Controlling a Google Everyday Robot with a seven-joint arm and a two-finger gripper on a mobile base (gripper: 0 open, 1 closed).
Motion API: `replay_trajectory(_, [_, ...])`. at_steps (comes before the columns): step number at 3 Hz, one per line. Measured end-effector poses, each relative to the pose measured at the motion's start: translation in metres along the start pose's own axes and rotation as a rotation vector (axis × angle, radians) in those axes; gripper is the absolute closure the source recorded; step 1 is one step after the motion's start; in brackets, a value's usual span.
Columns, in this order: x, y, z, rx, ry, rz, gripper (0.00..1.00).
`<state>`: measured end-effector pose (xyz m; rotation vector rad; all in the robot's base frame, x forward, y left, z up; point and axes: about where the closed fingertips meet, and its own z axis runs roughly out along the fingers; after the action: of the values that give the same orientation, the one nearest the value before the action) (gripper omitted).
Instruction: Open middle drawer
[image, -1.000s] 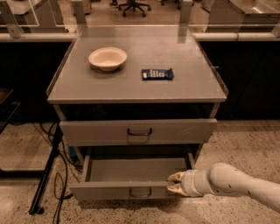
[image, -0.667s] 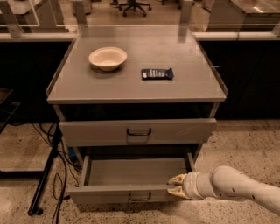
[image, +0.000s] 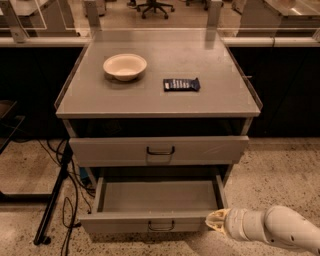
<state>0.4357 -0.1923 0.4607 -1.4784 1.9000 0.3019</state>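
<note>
- Found the gripper (image: 216, 223) low at the right, tip touching or just beside the right front corner of the middle drawer (image: 120, 221). Could not tell whether spread or pressed together, but judged it not pinching anything.
- Traced the pale arm (image: 272, 231) back from it to the lower right edge, nearly level with the drawer front. Judged this a posture suited to drawing the drawer straight outward.
- Noted the small dark loop handle (image: 161, 226) at the centre of that front, well apart from the gripper and not held. Judged any contact to be at the corner instead.
- Saw the middle drawer pulled well out of the cabinet, with the bare grey tray (image: 160, 196) exposed. Judged the task done or nearly so.
- Saw the taller-fronted upper drawer (image: 110, 149) directly above, shut or nearly so, with its larger handle (image: 160, 150) untouched.
- Noted a cream bowl (image: 125, 66) and a dark packet (image: 181, 84) on the cabinet top (image: 160, 105), apart from each other and set back from the front edge, so out of the way of any pull.
- Noted cables (image: 70, 197) and a black stand leg (image: 50, 210) on the speckled floor left of the cabinet, well apart from the arm.
</note>
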Motion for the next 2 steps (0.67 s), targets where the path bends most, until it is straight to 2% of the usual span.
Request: replay_trajectory(2, [-0.0020,0.0001,0.0019,-0.004,-0.002,-0.004,0.28])
